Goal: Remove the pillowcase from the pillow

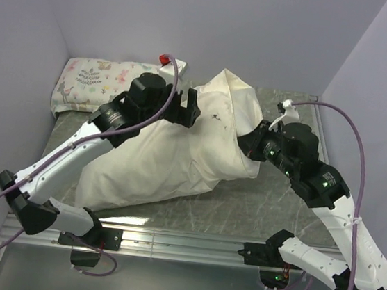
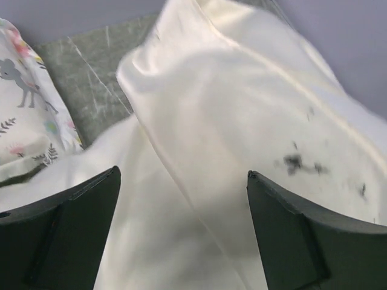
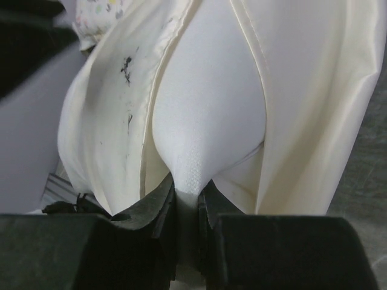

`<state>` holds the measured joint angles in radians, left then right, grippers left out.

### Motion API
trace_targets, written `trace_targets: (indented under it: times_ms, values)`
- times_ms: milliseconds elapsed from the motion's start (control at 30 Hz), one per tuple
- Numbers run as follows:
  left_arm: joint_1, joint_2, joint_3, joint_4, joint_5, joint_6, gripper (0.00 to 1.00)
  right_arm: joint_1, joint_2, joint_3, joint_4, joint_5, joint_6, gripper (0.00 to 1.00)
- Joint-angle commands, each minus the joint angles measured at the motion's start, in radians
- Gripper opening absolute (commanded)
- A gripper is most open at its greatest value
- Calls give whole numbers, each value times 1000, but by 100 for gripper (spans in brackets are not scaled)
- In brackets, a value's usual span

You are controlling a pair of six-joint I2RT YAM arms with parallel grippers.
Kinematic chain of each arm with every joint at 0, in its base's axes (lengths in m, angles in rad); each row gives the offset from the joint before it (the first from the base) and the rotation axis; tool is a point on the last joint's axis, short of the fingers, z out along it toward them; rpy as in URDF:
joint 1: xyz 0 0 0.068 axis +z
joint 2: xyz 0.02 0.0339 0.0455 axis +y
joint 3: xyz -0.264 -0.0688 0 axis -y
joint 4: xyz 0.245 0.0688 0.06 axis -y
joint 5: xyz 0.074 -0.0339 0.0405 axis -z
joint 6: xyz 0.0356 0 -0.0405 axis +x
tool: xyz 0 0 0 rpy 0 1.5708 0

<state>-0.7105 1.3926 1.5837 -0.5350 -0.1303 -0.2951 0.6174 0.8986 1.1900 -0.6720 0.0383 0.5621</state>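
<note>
On grey table [image 1: 264,202], pinches pillow [image 3: 205,121] with right gripper [image 3: 187,194], hovers left gripper [image 2: 181,178] spread over pillowcase [image 1: 170,163]; likely needs it clamped next.

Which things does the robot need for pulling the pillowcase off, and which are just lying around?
Part of the job: pillowcase; pillow, pinched by the right gripper; left gripper, open.
Just lying about: small floral pillow, back left corner.
</note>
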Motion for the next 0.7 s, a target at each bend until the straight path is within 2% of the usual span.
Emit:
trace_targets:
  times_ms: [0, 100, 133, 200, 233, 300, 333, 400, 433, 467, 500, 533, 567, 600, 667]
  values:
    - [-53, -87, -70, 75, -25, -42, 91, -16, 5, 196, 101, 86, -54, 0]
    - [-67, -70, -41, 50, -23, -55, 91, -63, 52, 360, 63, 104, -77, 0]
    - [-73, -66, -37, 41, -22, -67, 89, -83, 66, 464, 34, 100, -82, 0]
    - [-95, -64, -56, 58, -23, -107, 86, -158, 124, 577, 5, 43, -88, 0]
    - [-101, -70, -74, 107, -14, -124, 83, -180, 147, 699, -30, 20, -88, 0]
    - [-113, -84, -147, 176, 32, -159, 79, -206, 222, 830, -67, -23, -87, 0]
    - [-118, -81, -166, 200, 50, -180, 72, -208, 249, 962, -101, -23, -90, 0]
    - [-138, -49, -198, 228, 41, -188, 62, -208, 328, 1090, -151, -35, -88, 0]
    - [-142, -40, -209, 228, 37, -193, 43, -208, 351, 1188, -159, -61, -81, 0]
    - [-147, -34, -226, 242, 32, -202, 33, -208, 370, 1217, -166, -77, -68, 0]
    - [-145, -32, -284, 263, 28, -228, 14, -208, 385, 1212, -152, -112, -62, 0]
    - [-145, -33, -319, 282, 24, -243, 6, -208, 382, 1182, -131, -129, -57, 0]
    - [-145, -37, -390, 324, 29, -257, 2, -206, 360, 1142, -104, -141, -47, 0]
    - [-145, -50, -425, 351, 43, -275, 0, -205, 347, 1052, -50, -165, -44, 0]
    - [-149, -76, -488, 391, 75, -297, 0, -202, 324, 979, -11, -190, -36, 0]
